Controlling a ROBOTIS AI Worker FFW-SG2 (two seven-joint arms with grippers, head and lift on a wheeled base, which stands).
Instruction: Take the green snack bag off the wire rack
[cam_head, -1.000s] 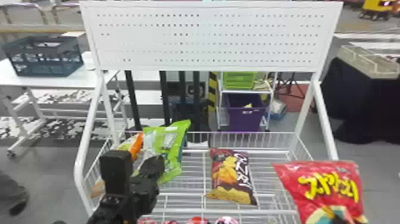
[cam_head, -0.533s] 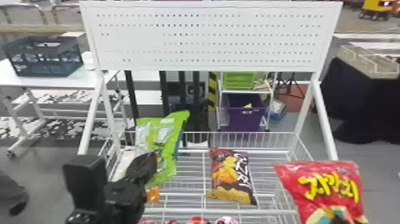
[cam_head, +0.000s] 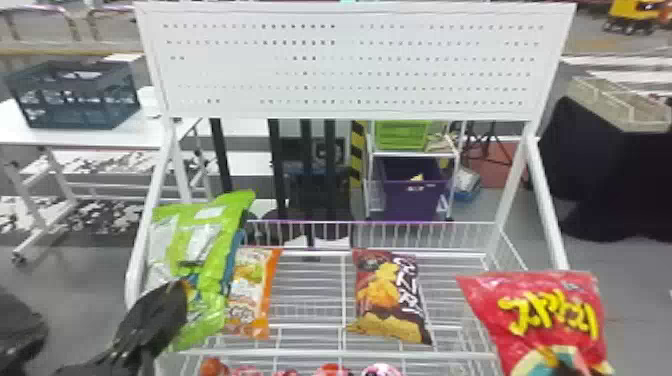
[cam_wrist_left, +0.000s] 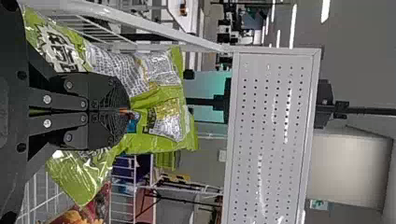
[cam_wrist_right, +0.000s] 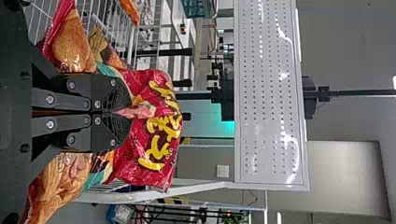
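At the left side of the wire rack, my left gripper is shut on the green snack bag, which hangs tilted above the basket's left part. In the left wrist view my left gripper pinches a fold of the green snack bag. The red snack bag is at the rack's right front. My right gripper is shut on a fold of the red snack bag in the right wrist view.
An orange-and-white bag and a dark red chip bag lie in the basket. Several red packs sit lower at the front. White side posts flank the basket, with a perforated panel above.
The left gripper and green bag have moved left and toward the front of the rack, uncovering the orange-and-white bag. The red bag has stayed in place.
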